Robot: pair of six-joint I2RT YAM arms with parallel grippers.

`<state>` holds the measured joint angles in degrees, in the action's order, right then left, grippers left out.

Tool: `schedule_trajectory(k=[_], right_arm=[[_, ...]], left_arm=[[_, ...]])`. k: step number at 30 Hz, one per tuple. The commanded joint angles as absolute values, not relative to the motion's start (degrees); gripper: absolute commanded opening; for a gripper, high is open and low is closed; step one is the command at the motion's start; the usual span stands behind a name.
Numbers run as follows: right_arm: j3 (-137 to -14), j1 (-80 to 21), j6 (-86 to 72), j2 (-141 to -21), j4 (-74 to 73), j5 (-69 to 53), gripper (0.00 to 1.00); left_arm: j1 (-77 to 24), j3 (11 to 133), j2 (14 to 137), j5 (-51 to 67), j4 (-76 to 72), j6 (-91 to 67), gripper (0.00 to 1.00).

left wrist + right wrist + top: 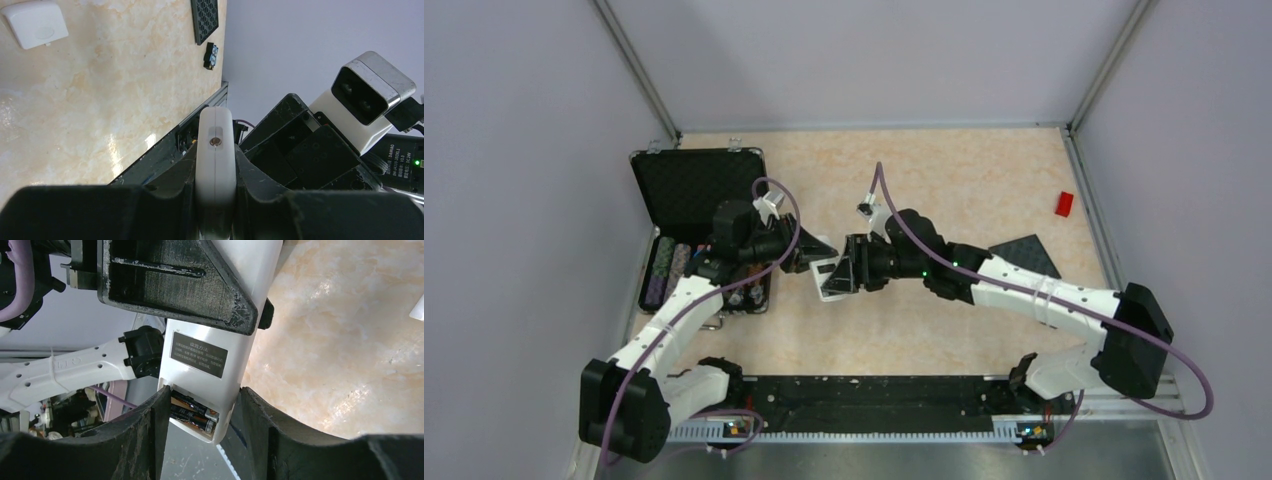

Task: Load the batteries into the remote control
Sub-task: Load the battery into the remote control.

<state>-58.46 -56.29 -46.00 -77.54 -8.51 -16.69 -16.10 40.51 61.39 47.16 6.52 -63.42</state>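
Remote control (215, 130) held off the table (100, 100) — batteries (194, 416) lying in its open bay.
Clamped across flat faces by left gripper (215, 162); flanked at battery end by right gripper (202, 397), contact unclear. Light, stiff, slick — best pinched on long edges.

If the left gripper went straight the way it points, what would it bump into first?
Probably the right gripper, right ahead; the remote control it holds leads the way. Depth is hard to judge.

Chinese label, voltage mark in view
A dark label (199, 354) on the back of the white remote control (192, 382) carries Chinese characters, too small to read; a black motor housing (400, 161) on the right arm's wrist reads "DC 24V".
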Motion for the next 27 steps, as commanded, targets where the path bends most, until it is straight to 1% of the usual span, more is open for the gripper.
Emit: schedule_trajectory(k=[1, 10, 15, 21, 27], right_arm=[[-56.48, -57.71, -44.08, -76.07, -9.12, -13.13, 0.53], [-58.89, -57.74, -52.64, -75.08, -9.12, -13.18, 0.61], [-58.98, -57.73, -55.7, -72.52, -8.39, -13.04, 0.64], [-57.66, -57.7, -57.07, -70.47, -6.16, -13.26, 0.72], [-57.08, -57.72, -56.2, -72.11, -4.43, -16.37, 0.74]], left_arm=[[-16.13, 42.79, 60.35, 50.15, -1.15, -68.36, 0.0], [-16.17, 44.63, 60.45, 49.34, 5.66, -61.91, 0.0], [-16.17, 44.75, 60.68, 49.09, 6.07, -60.96, 0.0], [-16.17, 44.75, 61.6, 49.13, 6.12, -60.4, 0.0], [-16.17, 44.74, 61.32, 49.05, 5.62, -61.3, 0.0]])
